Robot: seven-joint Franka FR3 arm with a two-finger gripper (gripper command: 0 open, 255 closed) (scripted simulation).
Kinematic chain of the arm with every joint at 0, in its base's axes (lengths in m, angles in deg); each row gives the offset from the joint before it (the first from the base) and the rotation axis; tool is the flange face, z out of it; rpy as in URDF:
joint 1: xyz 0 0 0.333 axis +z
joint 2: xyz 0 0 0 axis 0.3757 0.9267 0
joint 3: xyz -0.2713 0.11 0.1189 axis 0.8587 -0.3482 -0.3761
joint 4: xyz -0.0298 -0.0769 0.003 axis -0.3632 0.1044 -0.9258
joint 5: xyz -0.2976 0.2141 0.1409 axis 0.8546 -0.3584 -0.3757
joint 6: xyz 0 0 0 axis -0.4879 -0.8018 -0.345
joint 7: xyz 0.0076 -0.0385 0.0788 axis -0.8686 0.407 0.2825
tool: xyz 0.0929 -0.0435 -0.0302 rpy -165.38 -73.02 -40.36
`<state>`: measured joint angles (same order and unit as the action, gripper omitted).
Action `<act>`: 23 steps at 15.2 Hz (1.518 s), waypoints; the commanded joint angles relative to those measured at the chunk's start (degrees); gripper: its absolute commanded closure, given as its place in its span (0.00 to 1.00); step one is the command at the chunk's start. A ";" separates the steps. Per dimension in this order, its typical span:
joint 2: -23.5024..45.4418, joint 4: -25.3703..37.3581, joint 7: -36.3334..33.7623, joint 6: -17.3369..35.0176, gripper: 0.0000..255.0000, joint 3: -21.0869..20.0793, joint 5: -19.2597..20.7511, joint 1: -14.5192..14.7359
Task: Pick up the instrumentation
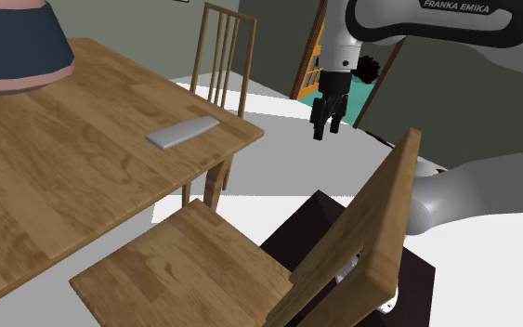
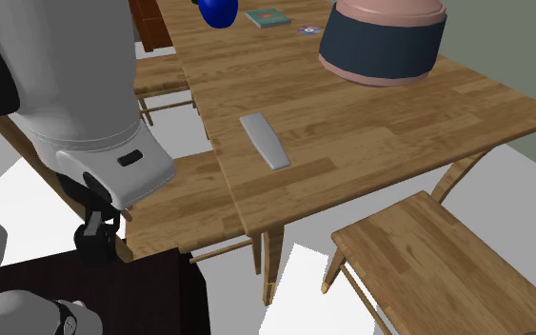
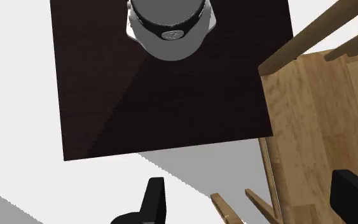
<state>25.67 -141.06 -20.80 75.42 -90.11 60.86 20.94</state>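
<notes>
Wooden chair (image 1: 185, 265) in foreground, drawn up to worktop (image 1: 55, 158). Flat grey instrumentation (image 1: 183, 132) lies nr worktop's edge, within reach. Hand (image 1: 327, 116), at its 3 o'clock in shoulder view, hangs off the worktop above stand (image 3: 139, 95) w/ fingers wide apart, empty; approach prob. not begun.

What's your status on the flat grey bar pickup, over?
Black two-finger gripper open, empty, in air beside wooden table. Flat grey bar lies on table near its edge. Wooden chair between dark stand and table.

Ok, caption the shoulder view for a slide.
Open gripper hangs beside the wooden table, apart from the flat grey device lying on it.
</notes>
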 commanded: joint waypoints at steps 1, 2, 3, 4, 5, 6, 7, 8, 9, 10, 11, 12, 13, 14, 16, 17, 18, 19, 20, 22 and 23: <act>0.00 0.00 0.00 0.00 0.00 0.00 0.00 0.00; 0.15 0.00 -3.50 0.76 0.00 -1.59 -1.60 -0.16; 0.43 0.10 -6.96 1.59 0.00 -3.23 -3.17 -0.40; 0.84 0.30 -10.40 2.51 0.00 -4.86 -4.66 -0.63; 1.39 0.59 -13.83 3.49 0.00 -6.48 -6.07 -0.88; 2.07 0.98 -17.25 4.54 0.00 -8.08 -7.39 -1.14; 2.87 1.47 -20.64 5.64 0.00 -9.71 -8.62 -1.47; 3.80 2.06 -24.03 6.79 0.00 -11.30 -9.72 -1.80; 4.85 2.74 -27.39 7.98 0.00 -12.88 -10.71 -2.18; 6.00 3.52 -30.76 9.21 0.00 -14.45 -11.57 -2.59; 7.27 4.40 -34.11 10.46 0.00 -16.02 -12.30 -3.08; 8.63 5.36 -37.45 11.71 0.00 -17.58 -12.89 -3.63; 10.09 6.42 -40.80 12.98 0.00 -19.14 -13.33 -4.23; 11.64 7.56 -44.16 14.24 0.00 -20.66 -13.61 -4.86; 15.01 10.09 -50.95 16.73 0.00 -23.66 -13.66 -6.25; 16.82 11.47 -54.38 17.94 0.00 -25.13 -13.41 -7.00; 18.72 12.94 -57.85 19.11 0.00 -26.58 -12.98 -7.79; 20.69 14.47 -61.37 20.23 0.00 -28.00 -12.36 -8.58; 22.75 16.08 -64.95 21.30 0.00 -29.38 -11.53 -9.37; 27.11 19.50 -72.25 23.23 0.00 -32.05 -9.26 -10.96; 29.41 21.32 -76.00 24.06 0.00 -33.28 -7.81 -11.68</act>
<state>52.29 -122.24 -92.19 98.64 -121.81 51.53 10.07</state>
